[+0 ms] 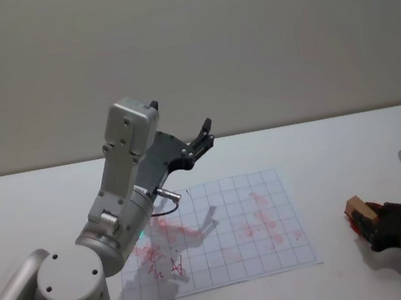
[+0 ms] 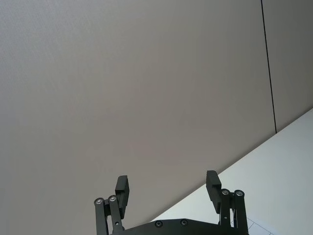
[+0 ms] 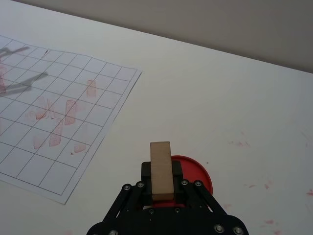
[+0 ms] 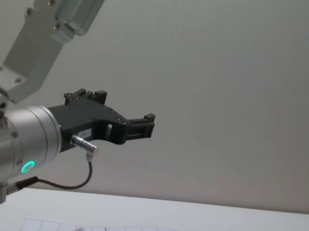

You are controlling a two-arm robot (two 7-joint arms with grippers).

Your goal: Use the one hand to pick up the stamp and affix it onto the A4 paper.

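The stamp [image 1: 359, 208] sat pinched in the right gripper [image 1: 362, 218], at 3 o'clock from the A4 paper [image 1: 230, 225].
Its fingers clamped the block's sides above a red pad [image 3: 196, 172] on the white table [image 1: 336, 148]; the left gripper [image 1: 203, 136], fingers spread wide, hung before the grey wall [image 1: 243, 30].

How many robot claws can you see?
2. The left gripper is raised high on the left, open. The right gripper is low, right of the A4 paper, shut on the stamp.

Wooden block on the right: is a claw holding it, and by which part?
Yes: the right claw pinches the stamp across its sides near one end. The left claw, raised, holds nothing.
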